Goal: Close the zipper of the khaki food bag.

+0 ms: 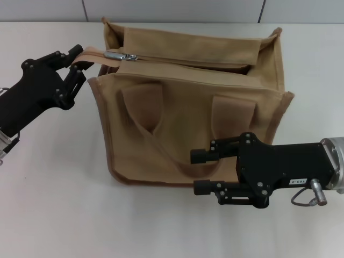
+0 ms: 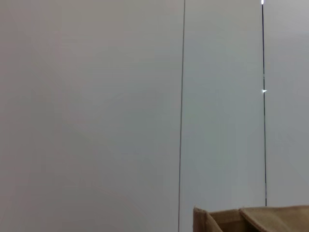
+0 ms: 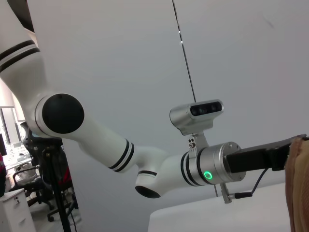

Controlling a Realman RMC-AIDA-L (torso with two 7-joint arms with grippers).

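The khaki food bag (image 1: 188, 113) stands upright in the middle of the white table. Its zipper (image 1: 177, 58) runs along the top, and the silver slider (image 1: 119, 55) sits near the bag's left end; a dark gap shows to the right of it. My left gripper (image 1: 78, 61) is at the bag's upper left corner, closing on the free end of the zipper strip. My right gripper (image 1: 200, 172) is open and empty, low in front of the bag's front face, beside the hanging front handle (image 1: 161, 145). A corner of the bag shows in the left wrist view (image 2: 251, 220).
The white table (image 1: 54, 204) spreads around the bag. A grey panelled wall (image 1: 177, 9) lies behind it. The right wrist view shows my left arm (image 3: 145, 159) and an edge of the bag's fabric (image 3: 299, 183).
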